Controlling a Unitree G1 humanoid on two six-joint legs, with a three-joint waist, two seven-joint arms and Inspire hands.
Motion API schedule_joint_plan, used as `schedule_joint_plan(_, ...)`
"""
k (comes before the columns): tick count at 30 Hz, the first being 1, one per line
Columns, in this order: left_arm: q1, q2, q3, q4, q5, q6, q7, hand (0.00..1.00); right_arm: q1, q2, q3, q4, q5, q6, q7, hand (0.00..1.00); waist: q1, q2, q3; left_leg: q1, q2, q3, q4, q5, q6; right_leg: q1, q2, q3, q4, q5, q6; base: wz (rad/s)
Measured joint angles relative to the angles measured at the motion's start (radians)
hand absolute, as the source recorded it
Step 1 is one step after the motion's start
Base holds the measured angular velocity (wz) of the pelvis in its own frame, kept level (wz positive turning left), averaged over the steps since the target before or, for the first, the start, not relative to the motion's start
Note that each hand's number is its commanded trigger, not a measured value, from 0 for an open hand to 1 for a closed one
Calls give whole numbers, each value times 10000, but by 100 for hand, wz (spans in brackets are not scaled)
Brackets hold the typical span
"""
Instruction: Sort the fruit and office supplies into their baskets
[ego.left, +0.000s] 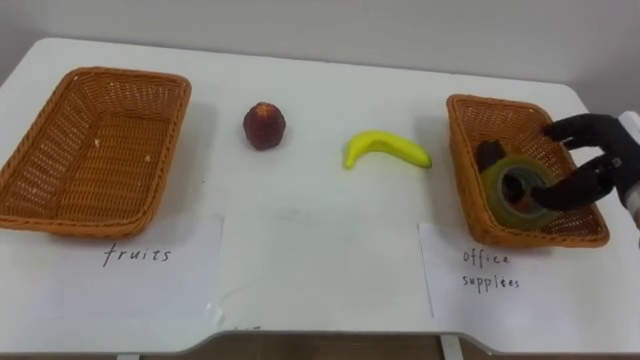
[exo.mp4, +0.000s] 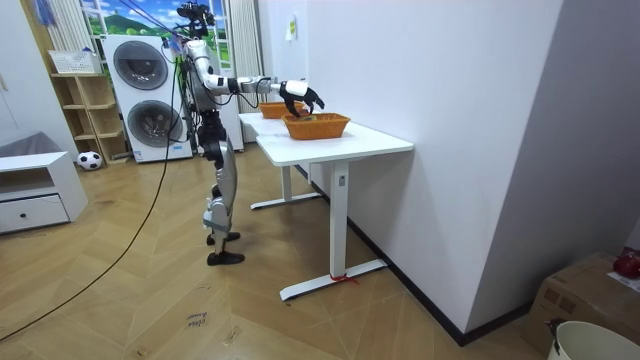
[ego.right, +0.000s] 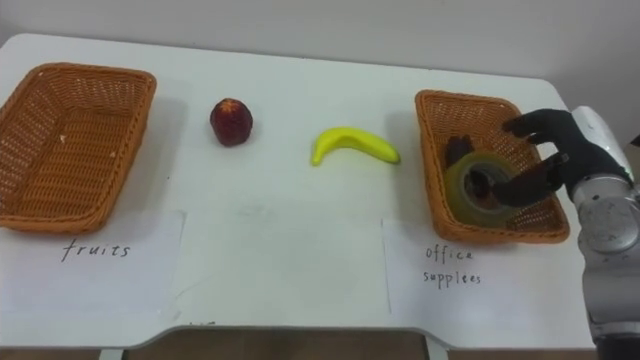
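White table (ego.left: 330, 95) with fruit lying out and the right hand (ego.left: 608, 150) held over a basket.

Left eye view: a round red apple (ego.left: 264, 125) and a curved yellow banana (ego.left: 386, 148) are seen on the table between the brown woven left basket (ego.left: 130, 76) and the brown woven right basket (ego.left: 497, 102); a yellowish roll of tape (ego.left: 497, 180) and a small dark object (ego.left: 489, 153) lie in the right basket, under fingers spread apart and clamped on nothing. Room view: the robot is seen standing at the table's long side, one arm stretched over the nearer basket. Right eye view: the thumb is seen crossing the roll's right edge.
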Motion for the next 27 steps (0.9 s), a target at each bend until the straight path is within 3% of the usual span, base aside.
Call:
schedule_joint_plan(12, -12, -3, -18, -4, -191, 0, 2, 0, 0, 122, 25, 0, 18, 0, -35, 0, 14, -67, 71, -13, -2, 7, -9, -2, 0, -17, 5, 1, 1, 0, 0, 0)
schedule_joint_plan(23, -66, 76, -110, -18, -372, -7, 2, 0, -9, 121, 48, -54, 456, -47, -673, 0, 25, -131, 56, 125, 1, 39, -10, -1, -1, 45, 7, -41, 14, 0, 0, 0)
schedule_joint_plan(27, -216, 89, -87, 34, -389, -7, -95, 0, -9, 120, 44, -934, 1004, -47, -1018, 0, 16, -151, 52, 128, 21, 49, -18, -1, -1, 26, 4, -25, 39, 0, 0, -1)
